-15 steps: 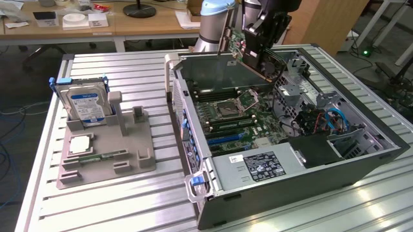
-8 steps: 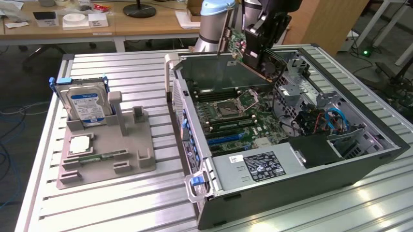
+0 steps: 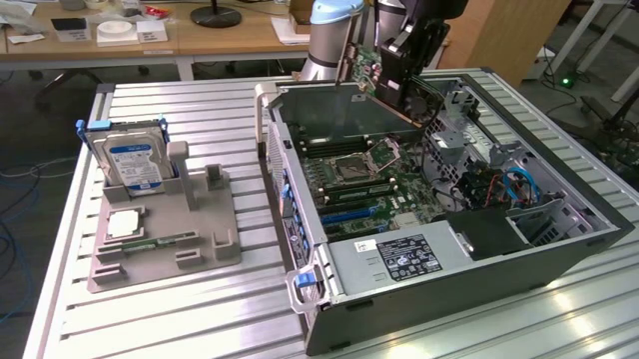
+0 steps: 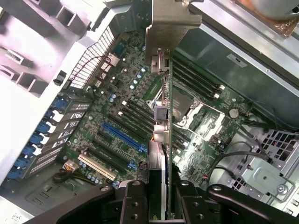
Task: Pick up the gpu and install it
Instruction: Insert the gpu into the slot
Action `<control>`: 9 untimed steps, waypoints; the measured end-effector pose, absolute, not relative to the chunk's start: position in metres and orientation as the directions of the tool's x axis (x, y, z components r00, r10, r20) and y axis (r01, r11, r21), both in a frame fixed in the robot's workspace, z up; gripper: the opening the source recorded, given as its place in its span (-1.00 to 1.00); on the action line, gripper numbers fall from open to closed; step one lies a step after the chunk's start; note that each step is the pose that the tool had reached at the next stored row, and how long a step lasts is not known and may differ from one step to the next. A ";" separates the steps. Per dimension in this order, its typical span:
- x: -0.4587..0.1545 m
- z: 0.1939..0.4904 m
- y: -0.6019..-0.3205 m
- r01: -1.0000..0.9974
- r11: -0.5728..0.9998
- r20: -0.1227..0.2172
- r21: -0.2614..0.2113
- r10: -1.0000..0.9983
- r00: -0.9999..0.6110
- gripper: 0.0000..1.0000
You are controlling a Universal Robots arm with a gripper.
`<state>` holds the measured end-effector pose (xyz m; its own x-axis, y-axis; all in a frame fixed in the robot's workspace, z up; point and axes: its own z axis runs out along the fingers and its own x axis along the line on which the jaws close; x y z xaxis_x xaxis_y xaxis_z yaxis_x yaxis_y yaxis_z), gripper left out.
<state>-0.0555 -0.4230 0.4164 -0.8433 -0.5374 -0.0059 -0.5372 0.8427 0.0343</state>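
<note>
The gpu (image 4: 161, 156) is clamped in the tool (image 4: 160, 190), whose jaws are closed partway onto the card's two faces. In the wrist view one finger (image 4: 133, 200) sits on each side of the card, which is seen edge-on. The card's silver bracket (image 4: 170, 23) is at the end farthest from the tool.

In the exterior view the tool (image 3: 408, 75) hangs over the far end of the open computer case (image 3: 420, 299), and the gpu (image 3: 367, 66) is in the air above the case's rim, tilted and touching nothing else that I can make out.

Directly beneath the tool lies the motherboard (image 4: 117, 102). Its long blue expansion slot (image 4: 124, 135) is unfilled and sits just to one side of the card's lower edge, with a cream slot (image 4: 96, 165) a little further out. On the other side of the card are the processor socket (image 4: 191, 109) and the memory slots (image 4: 196, 79).

Well away from the tool, toward the exterior view's left, a grey parts holder (image 3: 200, 269) rests on the slatted aluminium worktop (image 3: 200, 112). It carries a hard drive with a blue label (image 3: 135, 164), a processor (image 3: 125, 223) and a memory stick (image 3: 150, 243).

As a judgement, the picking up is done. The card is lifted, firmly held and carried over the case. The installing is not done, because the card's edge is clear of the board and not seated in any slot. From these views I cannot tell whether it is lined up with the blue slot or only near it.
</note>
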 end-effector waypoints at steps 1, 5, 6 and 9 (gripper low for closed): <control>-0.055 0.416 -0.423 -0.541 0.840 -0.006 0.034 -0.541 -0.841 -0.45; -0.055 0.416 -0.423 -0.557 0.830 -0.006 0.034 -0.557 -0.830 -0.45; -0.055 0.416 -0.423 -0.561 0.827 -0.006 0.034 -0.561 -0.828 -0.45; -0.055 0.416 -0.424 -0.573 0.819 -0.006 0.034 -0.573 -0.819 -0.45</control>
